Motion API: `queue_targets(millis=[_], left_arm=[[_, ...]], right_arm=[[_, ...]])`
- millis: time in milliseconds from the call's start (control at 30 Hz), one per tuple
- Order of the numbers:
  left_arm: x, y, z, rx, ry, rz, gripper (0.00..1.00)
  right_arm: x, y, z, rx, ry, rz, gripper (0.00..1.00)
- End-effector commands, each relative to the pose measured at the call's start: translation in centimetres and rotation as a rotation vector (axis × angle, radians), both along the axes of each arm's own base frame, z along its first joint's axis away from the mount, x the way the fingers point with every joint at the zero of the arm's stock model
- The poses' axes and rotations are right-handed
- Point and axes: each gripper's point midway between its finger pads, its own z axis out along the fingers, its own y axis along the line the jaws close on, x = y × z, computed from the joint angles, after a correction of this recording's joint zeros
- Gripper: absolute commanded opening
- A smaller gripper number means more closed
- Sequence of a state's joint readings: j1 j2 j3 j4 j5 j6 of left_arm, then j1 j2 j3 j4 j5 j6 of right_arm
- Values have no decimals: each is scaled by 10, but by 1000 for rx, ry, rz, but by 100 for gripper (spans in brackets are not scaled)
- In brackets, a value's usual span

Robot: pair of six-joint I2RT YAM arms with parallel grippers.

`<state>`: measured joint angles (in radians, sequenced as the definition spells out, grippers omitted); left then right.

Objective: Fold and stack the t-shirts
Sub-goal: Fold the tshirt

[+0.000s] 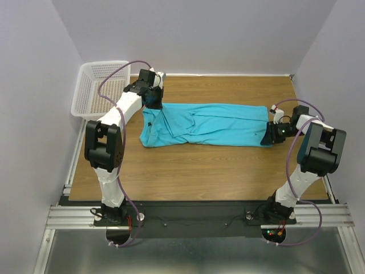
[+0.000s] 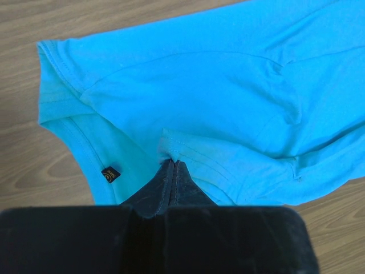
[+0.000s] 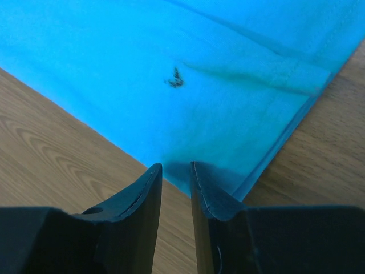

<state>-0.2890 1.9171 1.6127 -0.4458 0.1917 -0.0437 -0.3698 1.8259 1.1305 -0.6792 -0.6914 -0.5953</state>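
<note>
1. My left gripper (image 2: 172,166): jaws pressed together, pinching a stitched fold of the turquoise t-shirt (image 2: 217,85).
2. Small dark label (image 2: 111,174) just left of my fingertips, on the neck edge.
3. Cloth lies rumpled on the wooden table (image 2: 28,165).

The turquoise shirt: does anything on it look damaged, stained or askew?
Yes. A small dark mark sits on the turquoise shirt near its right end; whether it is a stain or a print, I cannot tell. The left end is bunched and creased where the left hand pinches a fold.
</note>
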Motion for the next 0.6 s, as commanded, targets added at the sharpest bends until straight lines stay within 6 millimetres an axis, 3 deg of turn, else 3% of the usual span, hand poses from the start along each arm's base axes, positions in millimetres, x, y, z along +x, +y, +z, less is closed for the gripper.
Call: queue_targets(millis=[0, 233, 567], left_arm=[[16, -1, 32, 9, -93, -6, 0], [30, -3, 43, 14, -121, -4, 0], [41, 0, 32, 82, -114, -40, 0]], right_arm=[[-2, -10, -19, -74, 70, -33, 32], [-3, -19, -30, -124, 111, -68, 28], [-6, -27, -39, -164, 142, -88, 24]])
